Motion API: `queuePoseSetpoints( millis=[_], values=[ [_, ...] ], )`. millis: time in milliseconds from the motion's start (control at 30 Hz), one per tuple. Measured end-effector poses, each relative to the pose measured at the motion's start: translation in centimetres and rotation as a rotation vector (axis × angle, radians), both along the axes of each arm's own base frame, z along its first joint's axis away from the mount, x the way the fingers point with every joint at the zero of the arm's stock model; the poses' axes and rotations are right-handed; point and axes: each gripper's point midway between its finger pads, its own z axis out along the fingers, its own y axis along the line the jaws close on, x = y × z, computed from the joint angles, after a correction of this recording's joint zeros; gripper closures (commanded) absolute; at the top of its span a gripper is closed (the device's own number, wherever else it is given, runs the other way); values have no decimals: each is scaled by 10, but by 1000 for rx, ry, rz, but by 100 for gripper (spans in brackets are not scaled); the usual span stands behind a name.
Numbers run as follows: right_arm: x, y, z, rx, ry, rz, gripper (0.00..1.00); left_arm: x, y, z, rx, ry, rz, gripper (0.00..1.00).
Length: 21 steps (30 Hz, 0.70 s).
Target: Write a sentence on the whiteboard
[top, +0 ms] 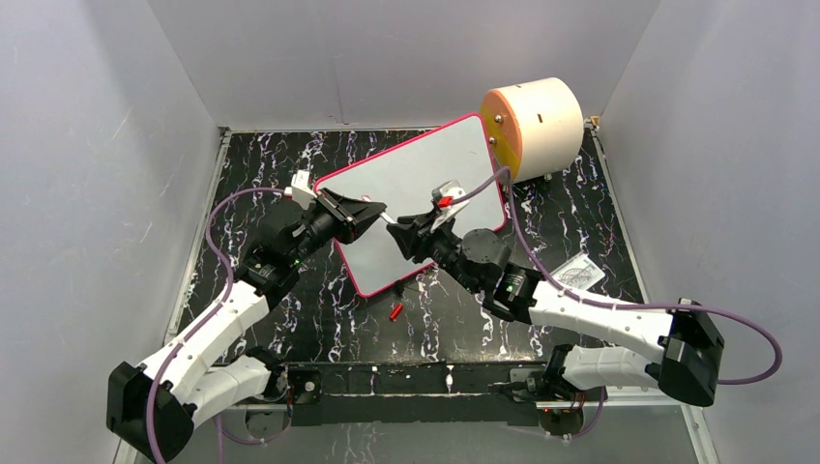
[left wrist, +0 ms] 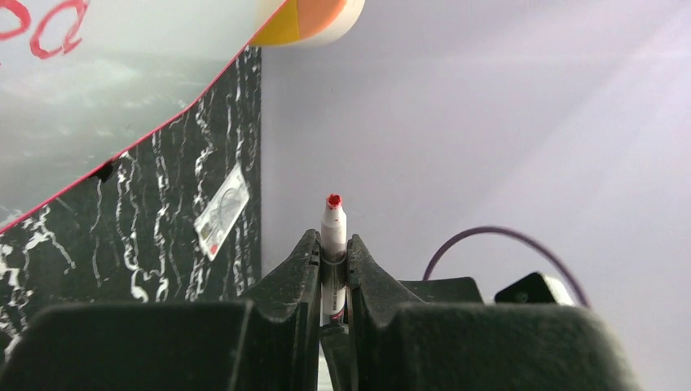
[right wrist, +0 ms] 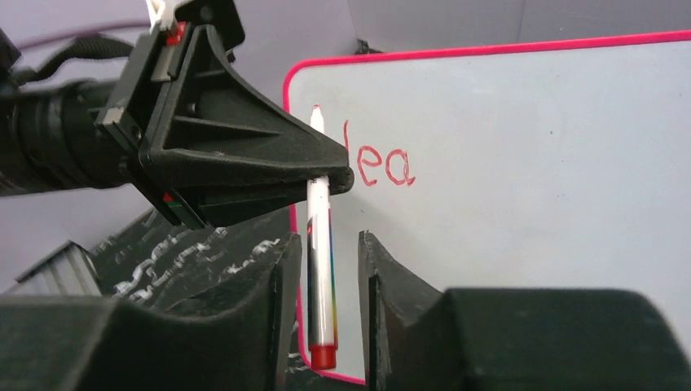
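Whiteboard (top: 406, 174) lies mid-table, far corner by the cylinder (top: 537, 126). Sentence (right wrist: 379, 163) is only started: a few red letters near the top-left edge.

Step looks like a marker (left wrist: 332, 220) handover above the board.
- Left gripper (top: 377, 213): clamped tight on the barrel, red tip poking out past the fingers.
- Right gripper (top: 404, 232): jaws parted around the same barrel, with a gap on one side, so it isn't gripping.

To do it well: pull the right straight back along the barrel, no sideways nudge, or the marker twists in the left's pinch. Cap (top: 395, 310) sits loose near the board's near edge; keep off it.
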Motion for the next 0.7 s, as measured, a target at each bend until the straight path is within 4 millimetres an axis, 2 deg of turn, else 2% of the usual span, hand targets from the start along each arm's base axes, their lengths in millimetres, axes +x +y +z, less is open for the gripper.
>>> queuePoseSetpoints(
  millis=[67, 200, 433, 700],
  values=[
    [-1, -5, 7, 48, -1, -11, 51, 2, 3, 4, -31, 13, 31, 100],
    [0, -7, 26, 132, -6, -15, 51, 4, 8, 14, -86, 24, 69, 100],
    [0, -7, 30, 173, 11, -9, 51, 6, 11, 18, -136, 63, 99, 100],
    [-1, -3, 29, 183, 25, 18, 55, 6, 12, 19, -158, 91, 106, 100]
  ],
)
